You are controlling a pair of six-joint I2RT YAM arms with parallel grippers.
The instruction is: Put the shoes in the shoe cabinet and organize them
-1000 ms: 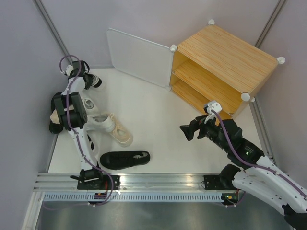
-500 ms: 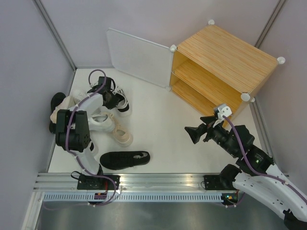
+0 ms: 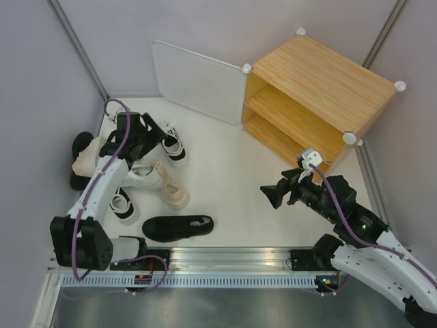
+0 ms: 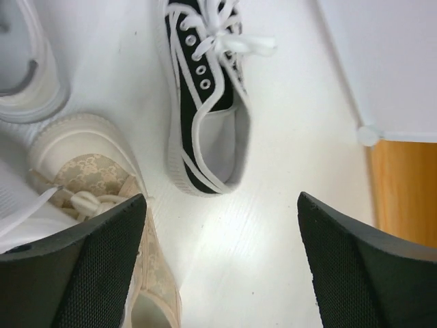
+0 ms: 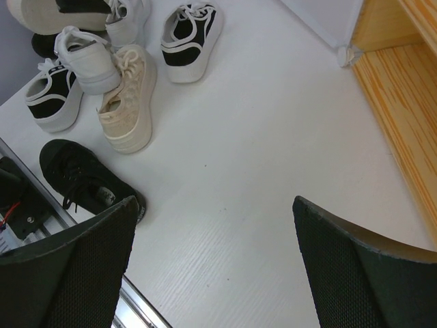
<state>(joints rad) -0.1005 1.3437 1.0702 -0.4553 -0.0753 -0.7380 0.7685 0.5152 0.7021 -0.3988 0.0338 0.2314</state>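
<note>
Left wrist: black-and-white shoe [image 4: 205, 102] lies beyond left claw [image 4: 220, 202].

No text, label or number is readable.

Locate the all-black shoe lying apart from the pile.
In the top view, the all-black shoe lies alone left of centre, between the cream shoe and the near rail.

Bright, even light falls from overhead onto my white worktop [image 3: 225, 171]; in my left wrist view it glares almost blown-out. Shadows are soft and short. My jaws sit dark along the lower edges.
</note>
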